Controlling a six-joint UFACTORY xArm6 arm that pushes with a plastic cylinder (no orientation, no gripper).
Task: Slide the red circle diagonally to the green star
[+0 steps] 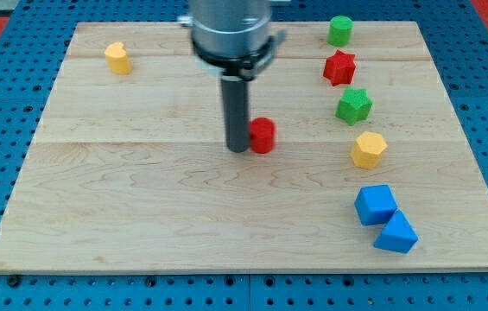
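The red circle [263,136] stands near the middle of the wooden board [140,199]. My tip [239,149] rests on the board right against the red circle's left side. The green star [353,105] lies to the view's upper right of the red circle, some way off.
A red star [339,67] and a green round block [339,31] lie above the green star. A yellow hexagon [368,149] lies just below it. Two blue blocks [375,205] [396,233] sit at the lower right. A yellow block [117,58] is at the upper left.
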